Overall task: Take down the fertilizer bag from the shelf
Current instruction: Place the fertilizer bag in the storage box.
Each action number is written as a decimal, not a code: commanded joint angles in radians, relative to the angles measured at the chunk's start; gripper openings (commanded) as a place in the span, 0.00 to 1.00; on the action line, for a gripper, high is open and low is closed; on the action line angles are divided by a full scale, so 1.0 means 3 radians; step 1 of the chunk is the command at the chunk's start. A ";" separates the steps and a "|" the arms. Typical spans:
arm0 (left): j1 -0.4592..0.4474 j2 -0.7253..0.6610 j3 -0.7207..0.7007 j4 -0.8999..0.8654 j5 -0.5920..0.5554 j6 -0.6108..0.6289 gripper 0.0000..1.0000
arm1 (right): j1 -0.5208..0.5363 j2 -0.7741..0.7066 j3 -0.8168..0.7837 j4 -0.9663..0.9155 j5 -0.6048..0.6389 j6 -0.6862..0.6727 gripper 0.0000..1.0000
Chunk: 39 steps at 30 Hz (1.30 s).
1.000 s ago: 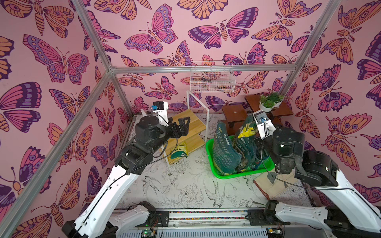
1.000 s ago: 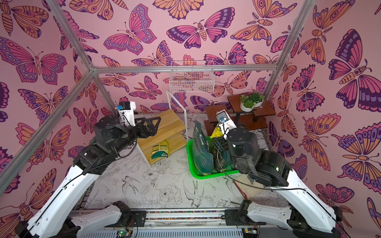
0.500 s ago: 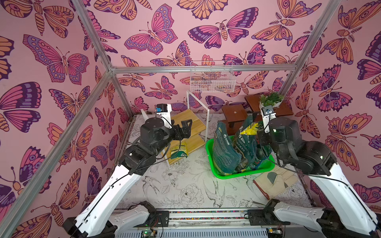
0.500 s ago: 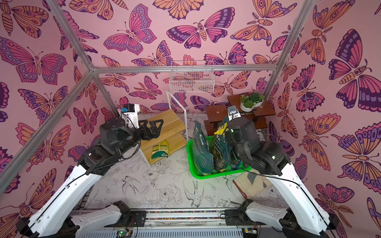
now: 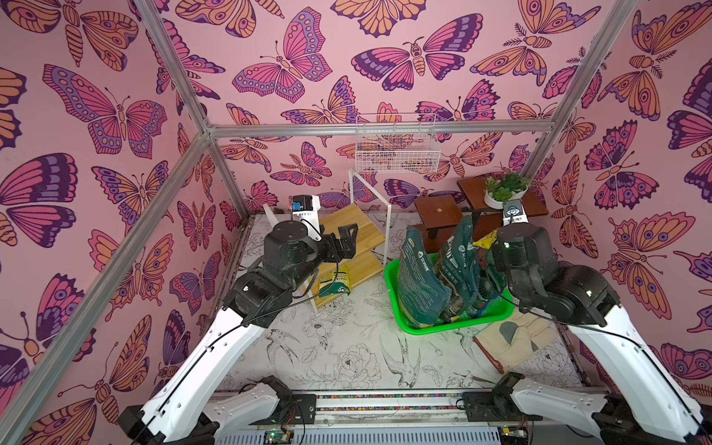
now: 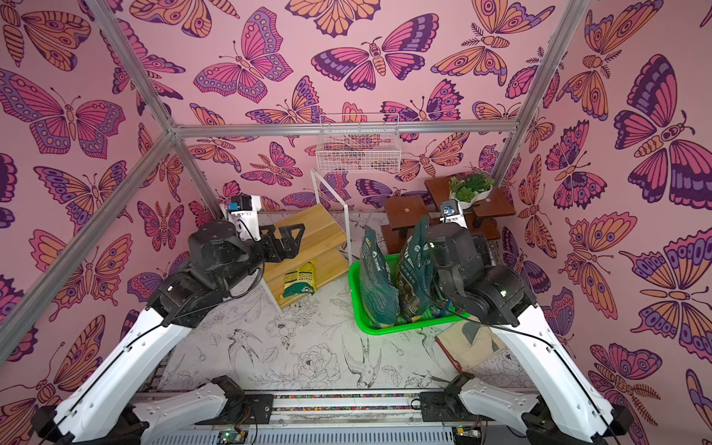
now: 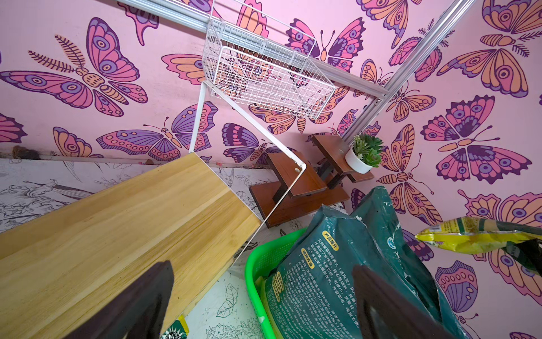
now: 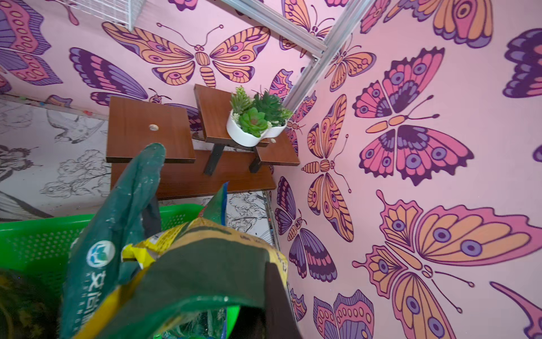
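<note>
The desk (image 5: pixel 346 346): nothing on it has been shifted. The shelf (image 5: pixel 368 227) is stood at the back of the desk, with its upper board bare. The green basket (image 5: pixel 435 330) is set just beside it and is packed with dark green bags (image 5: pixel 420 277), stood upright.

Over the basket a yellow bag (image 8: pixel 199 258) is held aloft by the right pincer (image 7: pixel 523 254), which is clamped tight on it. Against a second ago, that bag has been carried a bit toward the plant stand (image 5: pixel 439 210) side. It is not yet set down.

The fertilizer bag (image 5: pixel 333 283), small, yellow and green, is taken as the task's one. It is seen lying on the shelf's lower board at the front edge, unmoved across the frames and touched by nothing.

The left pincer (image 5: pixel 345 240) is hung above the upper board, jaws spread wide, nothing held. It has been eased forward only slightly.

Judged: take-down of the shelf bag is not started, and a drop to the lower board by the left pincer is called for. Whether the held bag was the shelf's own cannot be told.
</note>
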<state>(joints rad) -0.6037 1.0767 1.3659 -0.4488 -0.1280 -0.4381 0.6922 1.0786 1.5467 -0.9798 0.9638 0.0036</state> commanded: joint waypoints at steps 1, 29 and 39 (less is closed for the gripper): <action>-0.0023 0.0021 -0.0069 0.0042 -0.0039 0.0013 1.00 | -0.0097 -0.0130 0.0019 0.0090 0.0269 0.0081 0.00; -0.0023 0.0001 -0.0134 0.0095 -0.0120 0.0155 1.00 | -0.2367 -0.0320 -0.0840 -0.0152 -0.1799 0.0823 0.00; -0.0021 -0.0084 -0.0222 0.0107 -0.0202 0.0225 1.00 | -0.2445 -0.0193 -0.1222 0.0168 -0.2627 0.1033 0.00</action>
<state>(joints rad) -0.6037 1.0721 1.3224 -0.4393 -0.1658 -0.3920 -0.0376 1.0168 1.1919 -1.0069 0.2790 0.2684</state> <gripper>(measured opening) 0.999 0.051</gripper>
